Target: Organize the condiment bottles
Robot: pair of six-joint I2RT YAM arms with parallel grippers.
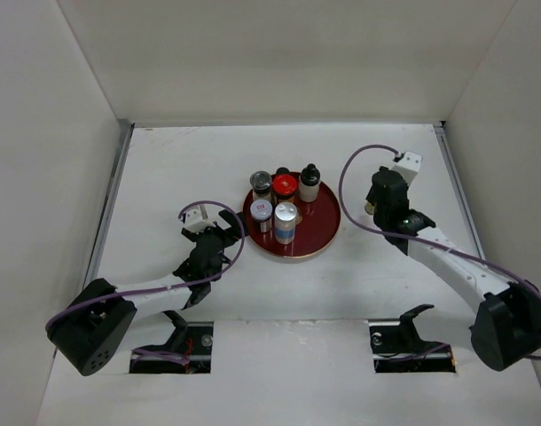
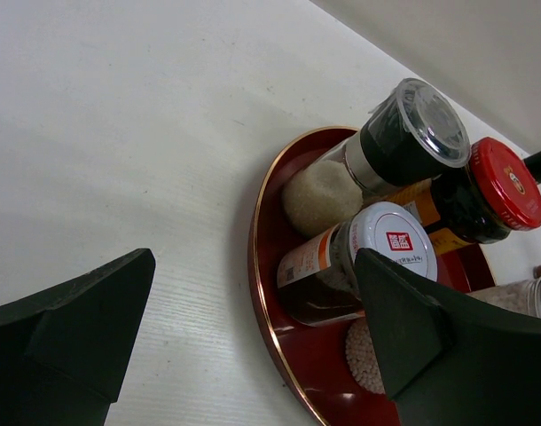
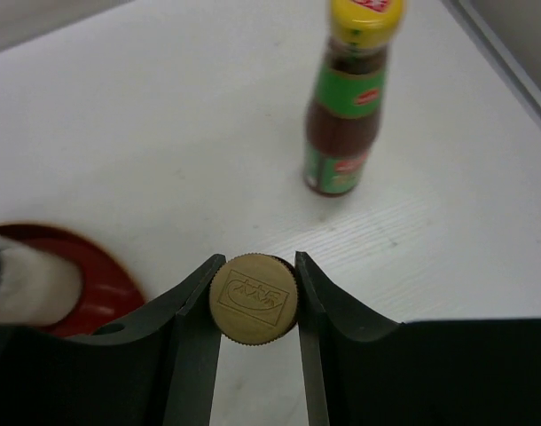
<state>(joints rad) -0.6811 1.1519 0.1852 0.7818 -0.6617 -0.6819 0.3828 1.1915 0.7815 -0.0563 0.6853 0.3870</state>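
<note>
Several condiment bottles stand on the round red tray (image 1: 329, 232): a grey-lidded shaker (image 1: 261, 184), a red-capped bottle (image 1: 284, 185), a black-capped bottle (image 1: 309, 182), a white-lidded jar (image 1: 262, 211) and a silver-lidded shaker (image 1: 286, 219). My right gripper (image 3: 253, 297) is shut on a gold cap above the table right of the tray. A yellow-capped green bottle (image 3: 346, 106) stands beyond it. My left gripper (image 2: 253, 264) hangs open over the tray's left rim (image 2: 263, 302), near the white-lidded jar (image 2: 390, 244), holding nothing.
White walls close in the table on the left, back and right. The right arm's purple cable (image 1: 350, 177) loops above the table beside the tray. Two cut-outs lie in the near edge by the arm bases (image 1: 173, 346).
</note>
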